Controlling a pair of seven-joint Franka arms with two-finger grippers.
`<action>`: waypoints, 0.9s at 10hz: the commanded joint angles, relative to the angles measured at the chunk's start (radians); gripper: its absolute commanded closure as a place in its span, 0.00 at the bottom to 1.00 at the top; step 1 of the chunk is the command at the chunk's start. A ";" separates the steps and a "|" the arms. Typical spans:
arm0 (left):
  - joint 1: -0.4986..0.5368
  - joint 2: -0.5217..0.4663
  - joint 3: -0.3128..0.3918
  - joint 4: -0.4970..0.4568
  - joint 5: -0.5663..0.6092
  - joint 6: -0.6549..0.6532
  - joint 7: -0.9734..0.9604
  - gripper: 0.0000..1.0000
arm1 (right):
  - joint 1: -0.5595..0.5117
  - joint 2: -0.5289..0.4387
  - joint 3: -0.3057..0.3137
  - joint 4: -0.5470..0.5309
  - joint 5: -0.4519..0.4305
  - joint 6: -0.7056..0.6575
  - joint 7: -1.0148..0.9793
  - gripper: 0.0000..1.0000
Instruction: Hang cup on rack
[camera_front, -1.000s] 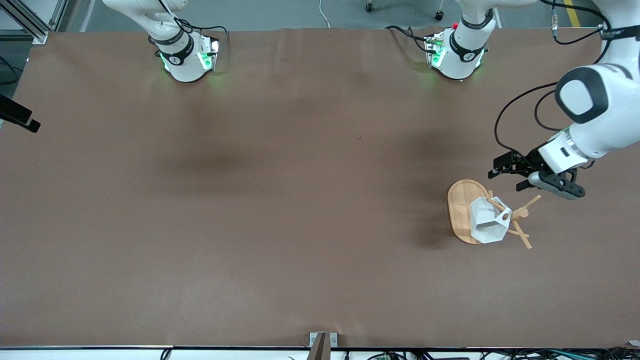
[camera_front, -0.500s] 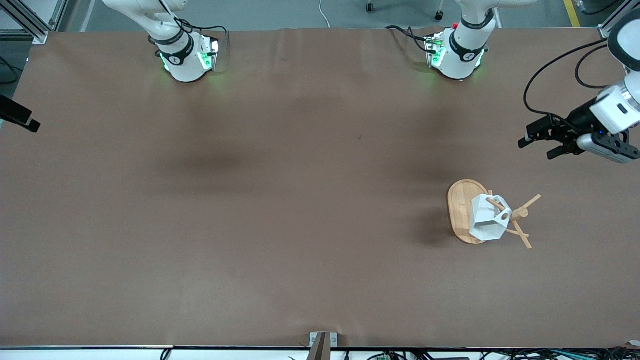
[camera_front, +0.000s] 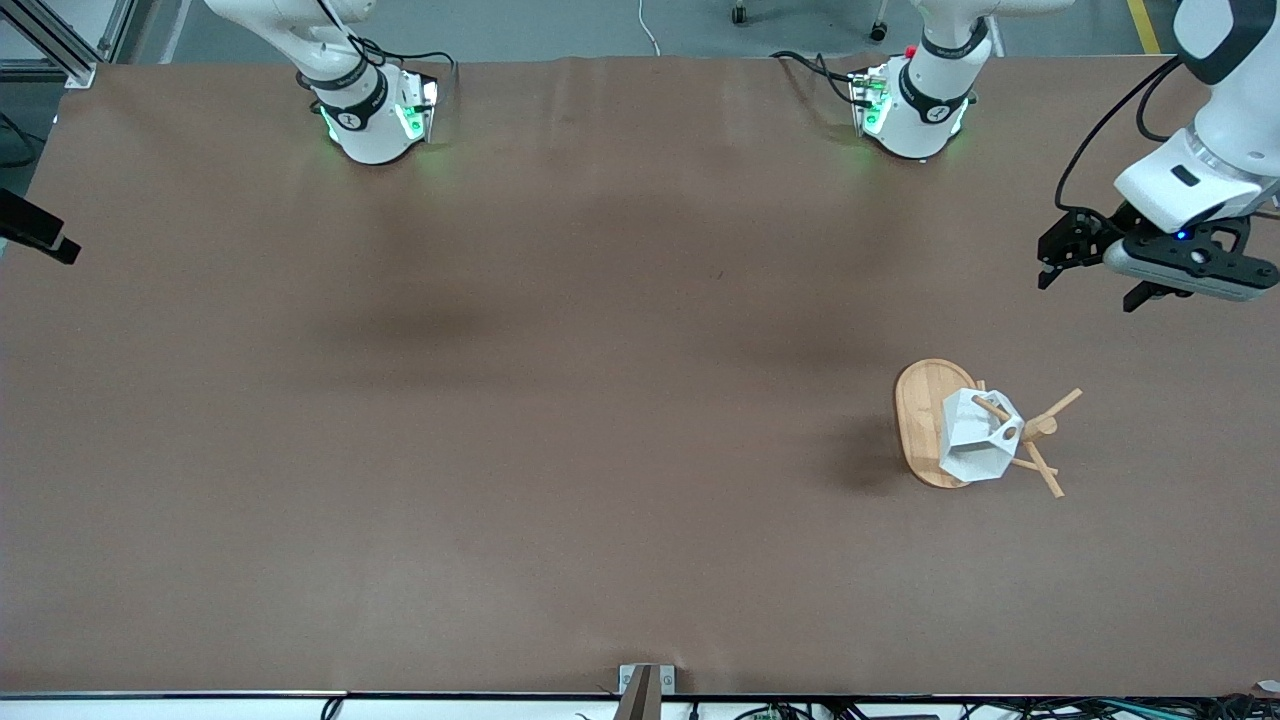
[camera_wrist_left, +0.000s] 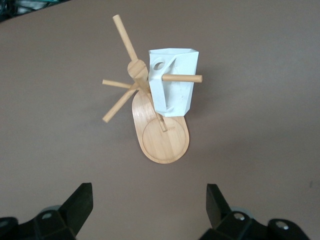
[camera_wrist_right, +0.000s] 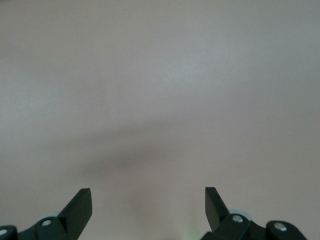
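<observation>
Cup (camera_front: 975, 443): white, faceted; hangs on the rack by its handle, with one peg passing through the loop of the handle (peg tip visible in the left wrist view (camera_wrist_left: 172, 82)). Cup body hangs over the rack's base.

Rack (camera_front: 920, 420): light bamboo mug tree with oval base, central post and several thin angled pegs; stands on the table toward the left arm's end, nearer to the front camera than both robot bases. Other pegs carry nothing.

Left gripper (camera_front: 1095, 275): in the air over the table edge at the left arm's end, apart from the rack and cup; jaws spread wide, holding nothing (the rack and cup show ahead between the fingertips in its wrist view (camera_wrist_left: 147, 207)).

Right gripper (camera_wrist_right: 148, 210): seen in the right wrist view and at the left edge of the front view; jaws spread wide, nothing between them, bare table surface below. The right arm waits.

Table (camera_front: 500, 400): brown covering; carries the rack and cup.
</observation>
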 joint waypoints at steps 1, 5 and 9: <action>0.002 0.068 -0.059 0.172 0.022 -0.192 -0.148 0.00 | -0.024 -0.014 0.007 -0.010 -0.013 -0.001 -0.015 0.00; 0.006 0.066 -0.084 0.295 0.012 -0.448 -0.219 0.00 | -0.044 -0.014 0.014 -0.010 -0.008 -0.001 -0.015 0.00; 0.008 0.239 -0.078 0.542 0.005 -0.459 -0.217 0.00 | -0.038 -0.014 0.014 -0.010 -0.010 -0.001 -0.015 0.00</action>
